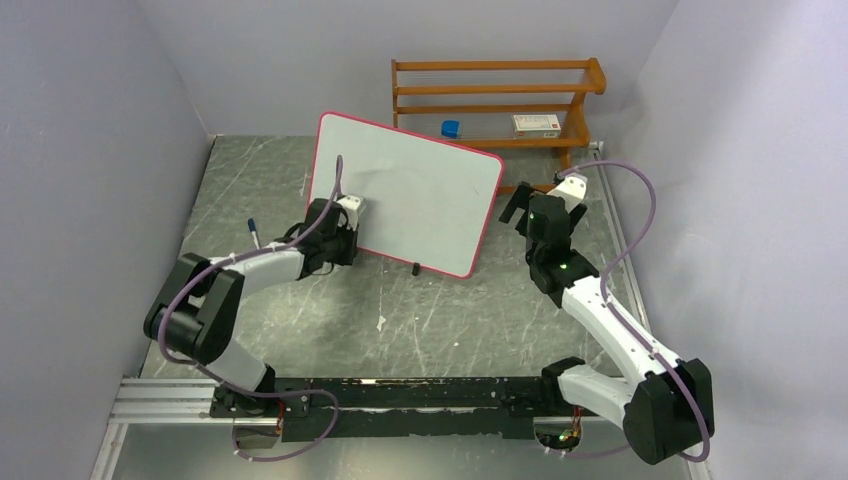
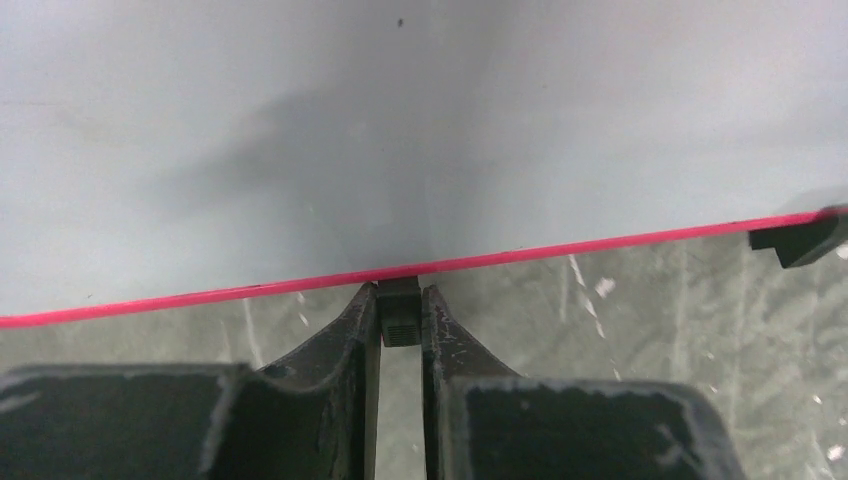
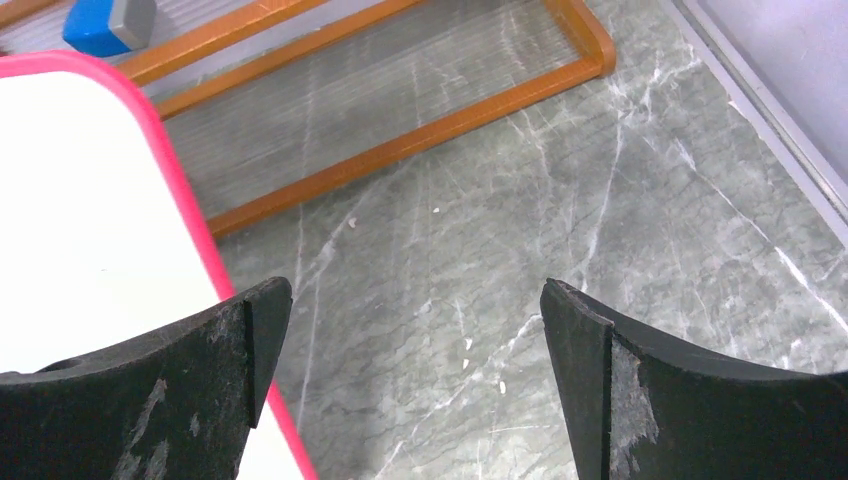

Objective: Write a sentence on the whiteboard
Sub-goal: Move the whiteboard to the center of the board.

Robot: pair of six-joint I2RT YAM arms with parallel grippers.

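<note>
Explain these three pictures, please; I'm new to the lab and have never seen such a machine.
Two robot arms are bolted to a table. One picture looks down from above; the other two come from cameras on each wrist. On the table sit a blank whiteboard and a pen; a wooden rack stands behind. The left arm's jaws are shut on a black foot under the whiteboard's near edge. The right arm's jaws are open, holding nothing, beside the board's right edge.
</note>
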